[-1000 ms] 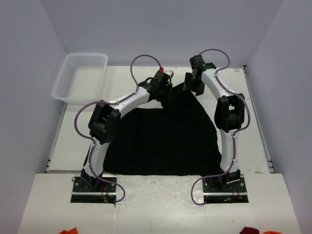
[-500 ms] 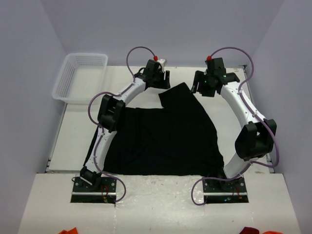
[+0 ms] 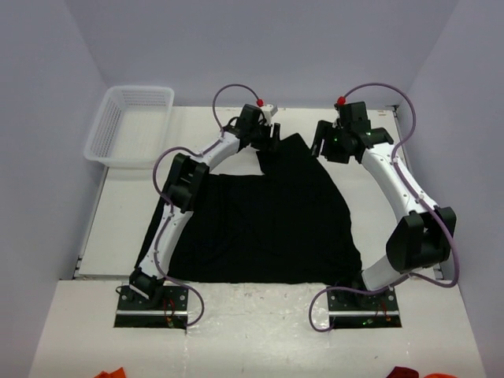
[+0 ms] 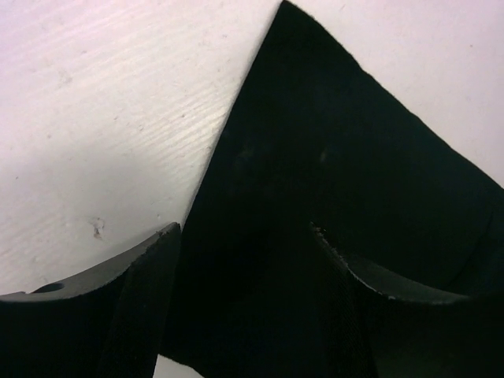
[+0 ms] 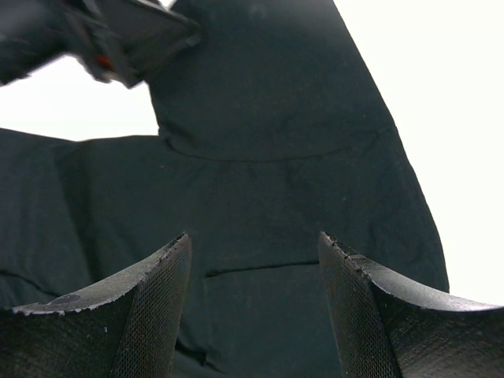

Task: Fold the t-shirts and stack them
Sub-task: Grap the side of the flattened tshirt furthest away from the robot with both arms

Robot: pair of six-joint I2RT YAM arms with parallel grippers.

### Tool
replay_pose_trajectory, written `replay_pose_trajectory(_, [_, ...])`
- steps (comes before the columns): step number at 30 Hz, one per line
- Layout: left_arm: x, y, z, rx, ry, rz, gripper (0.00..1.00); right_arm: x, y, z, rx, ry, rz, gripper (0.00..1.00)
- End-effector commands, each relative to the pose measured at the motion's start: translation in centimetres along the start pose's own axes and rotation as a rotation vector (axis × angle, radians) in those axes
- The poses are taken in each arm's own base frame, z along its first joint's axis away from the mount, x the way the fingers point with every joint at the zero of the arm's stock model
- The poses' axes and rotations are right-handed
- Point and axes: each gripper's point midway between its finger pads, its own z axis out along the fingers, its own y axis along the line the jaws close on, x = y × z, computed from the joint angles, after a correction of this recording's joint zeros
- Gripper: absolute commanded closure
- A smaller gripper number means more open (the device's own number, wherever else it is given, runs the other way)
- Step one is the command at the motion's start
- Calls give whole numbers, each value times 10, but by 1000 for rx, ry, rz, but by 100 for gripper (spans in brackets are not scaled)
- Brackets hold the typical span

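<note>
Well, top cam: black t-shirt (image 3: pixel 268 220) lies spread on table (image 3: pixel 118 213) btwn both arms, one pointed corner twd far edge. L wrist cam: left gripper (image 4: pixel 242 230) jaws wide apart over that corner, gripping nothing. R wrist cam: right gripper (image 5: pixel 253 240) also wide, above the cloth.

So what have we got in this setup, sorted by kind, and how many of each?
Black t-shirt: 1
White mesh basket: 1
Left gripper and right gripper: 2
Total: 4
</note>
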Motion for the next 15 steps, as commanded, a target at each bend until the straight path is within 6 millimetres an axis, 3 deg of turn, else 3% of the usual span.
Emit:
replay_pose_trajectory(1, [7,-11,9,92,7,31,34,-17,8,-22,-47,-90,-5,33])
replay_pose_trajectory(7, [28,-14,15,146,63,27,57,-15,-1,-25,-31,-95,12,32])
replay_pose_trajectory(11, [35,-10,17,135,80,40,82,-15,-2,-25,-43,-98,22,31])
replay_pose_trajectory(14, [28,-11,14,134,60,60,97,-9,-2,-16,-50,-70,30,31])
replay_pose_trajectory(15, [17,-15,10,140,31,75,99,-4,-4,-9,-48,-48,34,31])
